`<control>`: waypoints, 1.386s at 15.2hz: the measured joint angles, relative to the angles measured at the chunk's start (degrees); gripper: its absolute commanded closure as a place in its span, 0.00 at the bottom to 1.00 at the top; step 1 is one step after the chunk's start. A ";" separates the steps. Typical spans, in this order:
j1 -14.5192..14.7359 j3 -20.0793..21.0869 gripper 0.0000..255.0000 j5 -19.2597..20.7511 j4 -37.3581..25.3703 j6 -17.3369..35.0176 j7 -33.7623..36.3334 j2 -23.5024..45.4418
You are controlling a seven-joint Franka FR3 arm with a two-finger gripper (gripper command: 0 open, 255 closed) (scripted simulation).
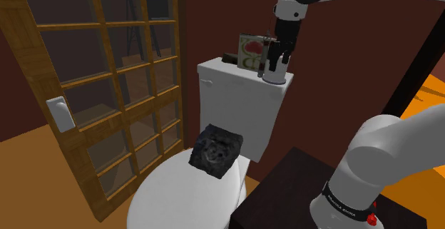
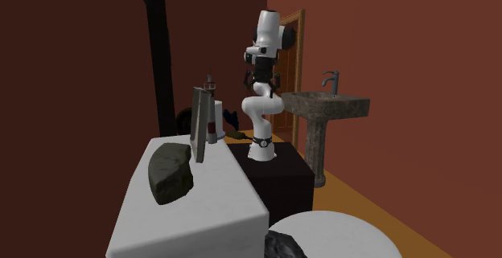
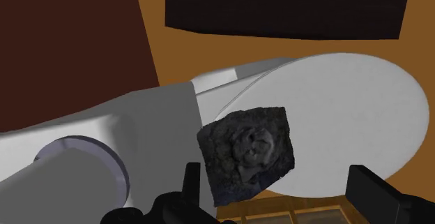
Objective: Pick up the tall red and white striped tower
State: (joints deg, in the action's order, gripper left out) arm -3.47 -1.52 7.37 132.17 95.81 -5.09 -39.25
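Observation:
The tower stands upright at the end of the toilet tank lid towards the shoulder view's right. It looks slim and striped, beside a toilet paper roll; red shows low on the tower in the second exterior view. My gripper hangs open, overlapping the tower in the shoulder view. In the wrist view the toilet paper roll lies outside the left finger, not between the fingers. The gripper looks past the tank's front edge at the toilet lid below. The gripper is empty.
A flat box with a red picture and a dark rock share the tank lid. A dark grey cube rests on the white toilet lid. A glass-paned wooden door stands to the shoulder view's left, a stone sink beyond the stand.

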 measured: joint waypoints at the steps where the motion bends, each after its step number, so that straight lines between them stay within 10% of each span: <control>1: -0.43 -0.48 0.00 0.72 -1.14 0.51 -0.43 1.01; 21: -6.13 -7.96 0.00 7.78 -32.73 9.92 -6.33 28.32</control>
State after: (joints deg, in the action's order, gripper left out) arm -9.60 -9.48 15.15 99.45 105.73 -11.42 -10.93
